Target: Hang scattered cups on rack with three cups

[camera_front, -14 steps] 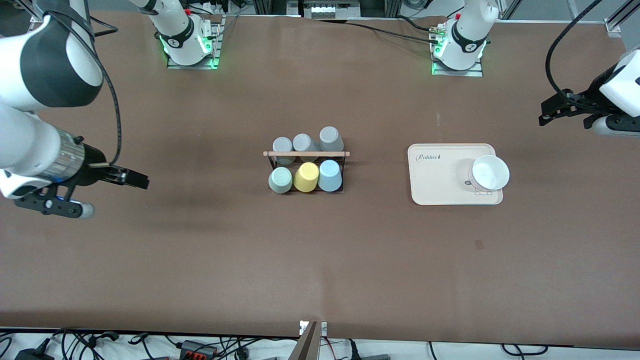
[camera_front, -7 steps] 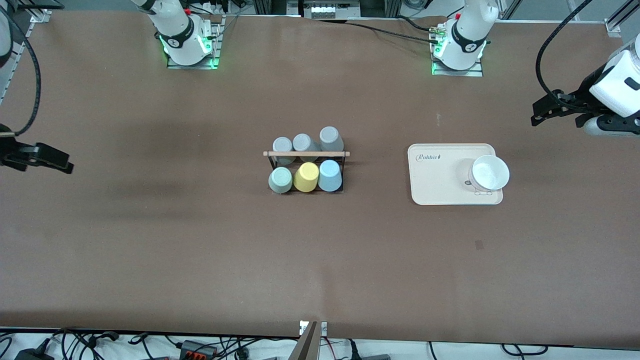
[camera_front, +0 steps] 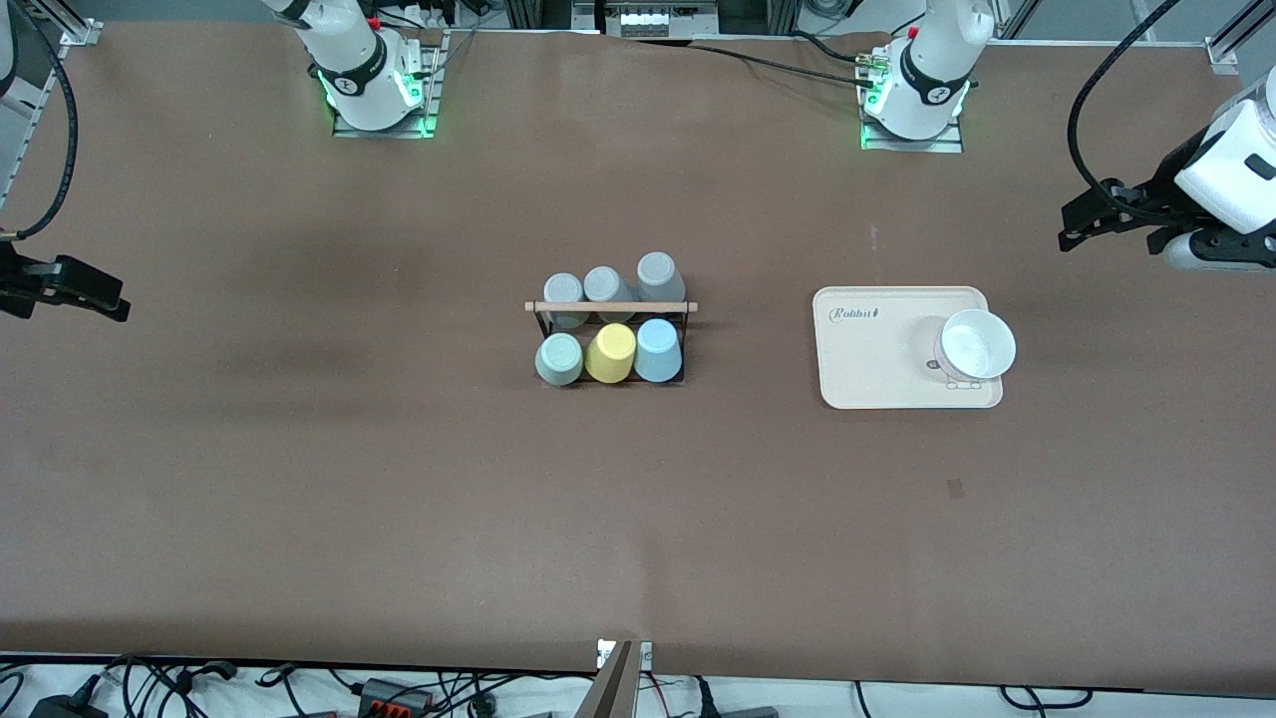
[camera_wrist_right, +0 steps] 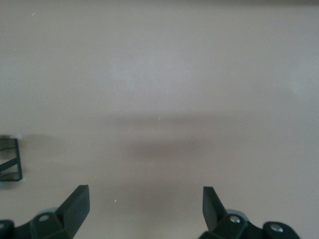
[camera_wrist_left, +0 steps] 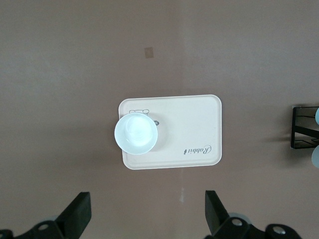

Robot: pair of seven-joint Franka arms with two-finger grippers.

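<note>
The black wire rack with a wooden rod [camera_front: 610,307] stands at the table's middle. The mint-green cup [camera_front: 558,359] and the light blue cup [camera_front: 658,350] sit on its row nearer the camera, with a yellow cup [camera_front: 610,353] between them. Three grey cups [camera_front: 604,286] fill the farther row. My right gripper [camera_front: 112,301] is open and empty over bare table at the right arm's end. My left gripper [camera_front: 1075,227] is open and empty at the left arm's end. Its wrist view shows its wide-apart fingers [camera_wrist_left: 148,211]. The right wrist view shows its gripper [camera_wrist_right: 144,201] and a rack corner [camera_wrist_right: 11,160].
A cream tray [camera_front: 867,359] with a white bowl [camera_front: 977,344] on it lies between the rack and the left arm's end. Both also show in the left wrist view, the tray [camera_wrist_left: 194,119] and the bowl [camera_wrist_left: 136,133].
My right gripper has drawn back from the table's middle toward the right arm's end. My left gripper has shifted slightly. The cups and rack have not moved.
</note>
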